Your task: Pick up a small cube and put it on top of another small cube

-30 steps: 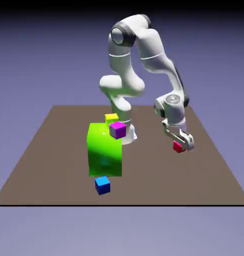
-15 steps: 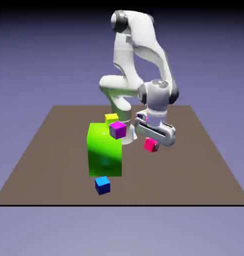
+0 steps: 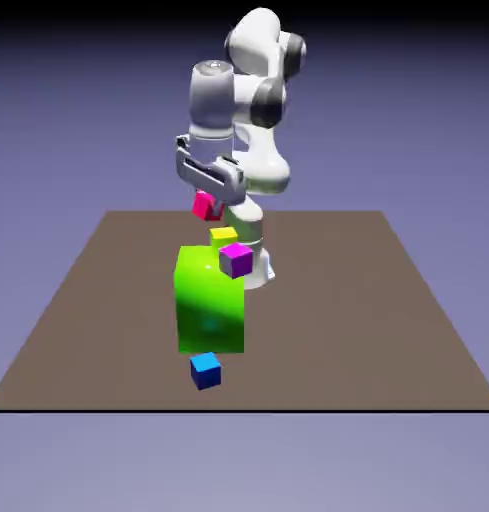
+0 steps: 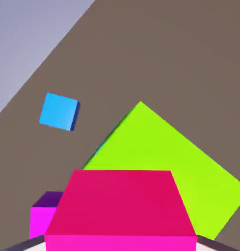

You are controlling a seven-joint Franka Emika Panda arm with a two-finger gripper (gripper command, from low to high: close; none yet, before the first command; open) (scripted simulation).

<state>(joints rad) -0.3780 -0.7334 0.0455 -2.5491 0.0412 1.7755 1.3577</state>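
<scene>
My gripper (image 3: 206, 204) is shut on the small crimson cube (image 3: 203, 206) and holds it in the air, above and slightly behind the big green block (image 3: 209, 300). In the hand view the crimson cube (image 4: 121, 206) fills the bottom middle, and only slivers of my grey fingertips (image 4: 217, 243) show at the bottom corners. Below it lie the green block's top (image 4: 171, 162), a magenta cube (image 4: 42, 220) and a blue cube (image 4: 59, 111).
A small yellow cube (image 3: 223, 237) sits at the green block's far top edge. The magenta cube (image 3: 236, 259) rests beside the block's upper right corner. On the brown table (image 3: 388, 320), just in front of the block, lies the blue cube (image 3: 205, 370).
The arm has swung from the exterior view's right to its left and risen. The crimson cube, still gripped, went from just above the table to a spot high over the green block.
</scene>
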